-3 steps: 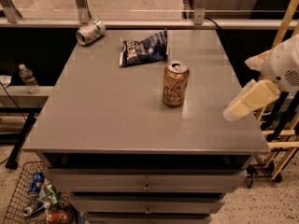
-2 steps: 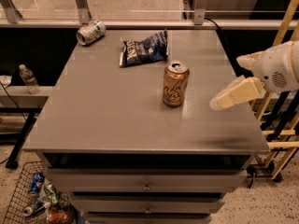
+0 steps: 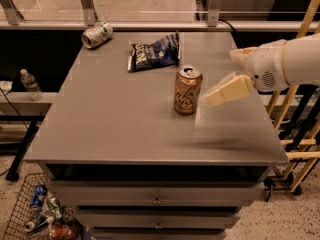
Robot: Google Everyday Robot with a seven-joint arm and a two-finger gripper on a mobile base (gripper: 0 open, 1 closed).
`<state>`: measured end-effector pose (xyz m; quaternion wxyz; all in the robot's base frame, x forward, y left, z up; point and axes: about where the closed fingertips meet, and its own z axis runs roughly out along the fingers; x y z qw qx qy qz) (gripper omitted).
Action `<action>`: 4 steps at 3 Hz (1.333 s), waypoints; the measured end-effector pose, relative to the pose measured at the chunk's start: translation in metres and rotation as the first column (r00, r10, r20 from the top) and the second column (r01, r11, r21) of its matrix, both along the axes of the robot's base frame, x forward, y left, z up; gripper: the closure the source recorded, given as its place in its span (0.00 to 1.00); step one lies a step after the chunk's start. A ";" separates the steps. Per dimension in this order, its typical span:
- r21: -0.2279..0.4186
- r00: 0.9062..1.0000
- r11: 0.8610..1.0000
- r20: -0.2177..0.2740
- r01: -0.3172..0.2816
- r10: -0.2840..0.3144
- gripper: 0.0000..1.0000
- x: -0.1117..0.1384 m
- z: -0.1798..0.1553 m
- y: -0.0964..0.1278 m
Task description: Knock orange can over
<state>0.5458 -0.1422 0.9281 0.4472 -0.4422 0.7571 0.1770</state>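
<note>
The orange can (image 3: pixel 187 90) stands upright near the middle of the grey table (image 3: pixel 115 119), orange-tan with dark script and a silver top. My gripper (image 3: pixel 220 95) comes in from the right on a white arm, held above the table just right of the can, a small gap apart from it. Its cream finger (image 3: pixel 230 89) points left toward the can's upper half.
A dark blue chip bag (image 3: pixel 154 53) lies behind the can. A green-and-white can (image 3: pixel 97 34) lies on its side at the back left corner. Wooden racks (image 3: pixel 300 124) stand right of the table. A wire basket of cans (image 3: pixel 42 214) sits on the floor at left.
My gripper has moved left across the table's right side, closing on the orange can. The can has not moved.
</note>
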 end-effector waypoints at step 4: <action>-0.029 0.981 0.981 -0.036 -0.193 0.192 0.16 0.013 -0.020 0.067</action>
